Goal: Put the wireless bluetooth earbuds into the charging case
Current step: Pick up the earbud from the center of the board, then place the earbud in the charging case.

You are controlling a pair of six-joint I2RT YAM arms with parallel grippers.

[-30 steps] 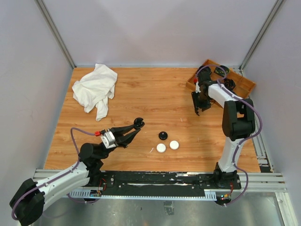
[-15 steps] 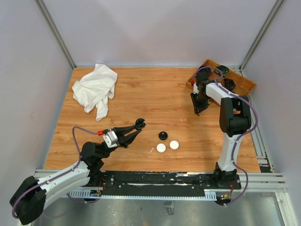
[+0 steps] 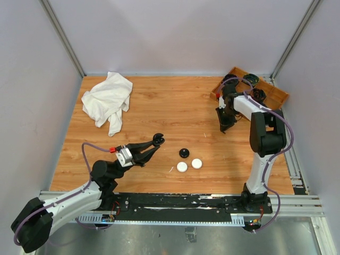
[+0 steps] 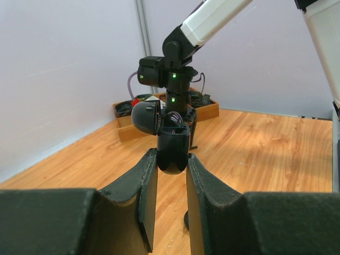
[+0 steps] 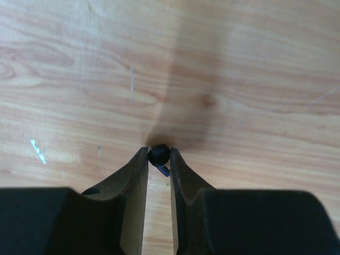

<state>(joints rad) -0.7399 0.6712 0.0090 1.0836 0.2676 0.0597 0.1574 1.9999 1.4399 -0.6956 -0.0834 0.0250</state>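
Observation:
My left gripper [image 3: 155, 141] is shut on a black charging case [image 4: 173, 144] and holds it above the table, its lid [image 4: 146, 117] hinged open to the left. My right gripper [image 3: 223, 125] points down at the table near the back right. In the right wrist view its fingertips [image 5: 159, 158] are shut on a small black earbud [image 5: 159, 153] right at the wood surface, with the short stem showing below it. My right arm [image 4: 172, 79] shows beyond the case in the left wrist view.
A black round piece [image 3: 184, 153] and two white round cases [image 3: 182, 167] [image 3: 197, 163] lie in the middle front. A tiny white bit [image 3: 171, 169] lies left of them. A crumpled white cloth [image 3: 108, 101] lies back left. A wooden tray [image 3: 268, 95] with black items stands back right.
The right arm's upper links shifted slightly while its gripper stayed low at the same spot. The left arm and the case have barely moved.

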